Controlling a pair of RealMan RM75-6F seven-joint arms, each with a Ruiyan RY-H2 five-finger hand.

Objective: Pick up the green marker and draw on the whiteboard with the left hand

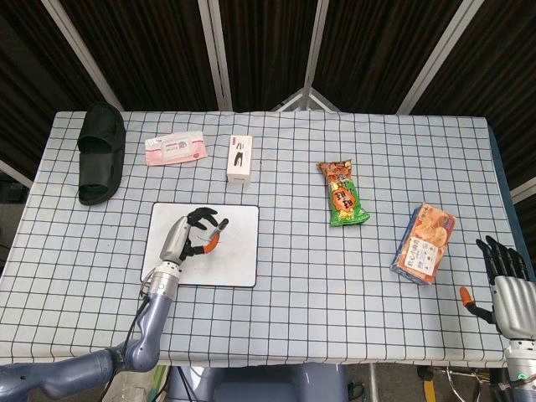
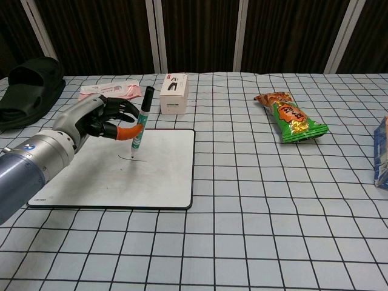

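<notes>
Left hand holds green marker upright, black-capped, tip on whiteboard.

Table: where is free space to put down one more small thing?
Bare cloth lies between the whiteboard and the green snack bag, and along the near edge. The far-left part is crowded: slipper, pink packet, white box.

Robot manipulation laboratory or test cell. A tabletop covered by a black-gridded white cloth stands before dark corrugated panels braced by bare metal struts. Unrelated everyday items lie well apart like test props: beyond the fingers, a black slipper, a pink packet and a small white box; far to their side, a snack bag and a snack box.
</notes>
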